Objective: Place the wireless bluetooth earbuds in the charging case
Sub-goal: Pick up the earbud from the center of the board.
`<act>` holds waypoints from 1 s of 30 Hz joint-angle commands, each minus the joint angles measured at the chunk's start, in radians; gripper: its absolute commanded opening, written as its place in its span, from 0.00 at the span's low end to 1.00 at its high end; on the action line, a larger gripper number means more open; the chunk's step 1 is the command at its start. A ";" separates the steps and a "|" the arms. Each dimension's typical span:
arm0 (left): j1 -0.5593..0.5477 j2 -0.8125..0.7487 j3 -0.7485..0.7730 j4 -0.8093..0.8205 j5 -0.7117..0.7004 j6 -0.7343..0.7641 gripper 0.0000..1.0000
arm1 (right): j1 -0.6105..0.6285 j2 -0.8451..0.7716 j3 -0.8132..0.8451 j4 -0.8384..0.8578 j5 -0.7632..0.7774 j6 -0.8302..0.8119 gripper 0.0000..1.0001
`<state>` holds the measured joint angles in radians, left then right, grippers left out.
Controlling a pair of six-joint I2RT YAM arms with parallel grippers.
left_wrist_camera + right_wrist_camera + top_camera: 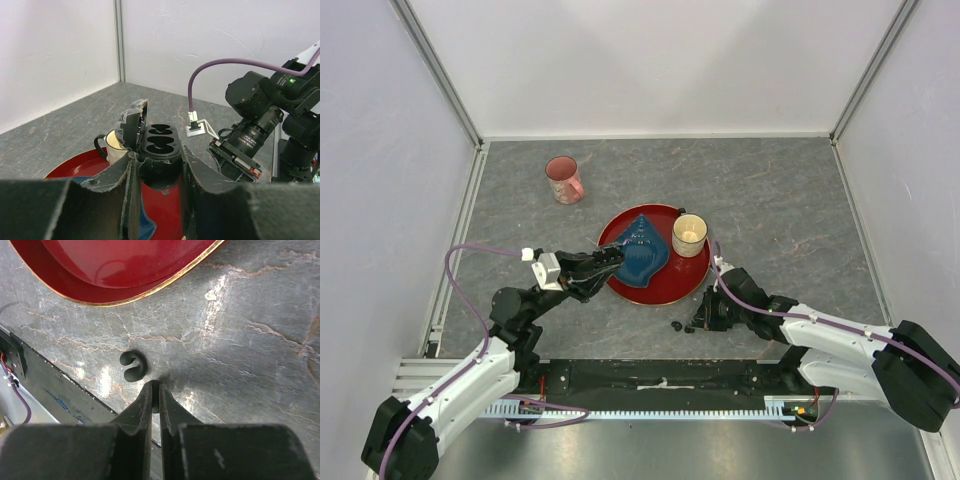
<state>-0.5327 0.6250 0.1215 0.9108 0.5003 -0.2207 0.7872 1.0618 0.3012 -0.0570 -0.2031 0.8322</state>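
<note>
Right wrist: one earbud [155, 391] between right jaws, second earbud [133, 366] just beside

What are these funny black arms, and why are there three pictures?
They are two robot arms with pinching fingers. One picture looks down from above; the other two come from little cameras on each wrist. The left gripper holds an open charging case, its slots empty. The right gripper pinches a tiny earbud on the table; a second earbud lies beside it. There is also a red plate with a cream cup and a blue thing, plus a pink mug.
</note>
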 commanded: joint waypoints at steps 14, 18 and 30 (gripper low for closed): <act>-0.004 -0.016 0.013 0.005 -0.008 -0.016 0.02 | 0.000 -0.239 0.082 0.038 0.024 -0.163 0.00; -0.004 -0.018 0.021 0.008 0.018 -0.012 0.02 | 0.001 -0.321 0.117 0.132 0.057 -0.303 0.00; -0.004 0.031 0.036 0.102 0.187 -0.028 0.02 | 0.000 -0.263 0.246 0.578 -0.247 -0.561 0.00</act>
<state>-0.5327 0.6300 0.1215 0.9138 0.5838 -0.2211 0.7876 0.7570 0.4721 0.2653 -0.2768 0.3588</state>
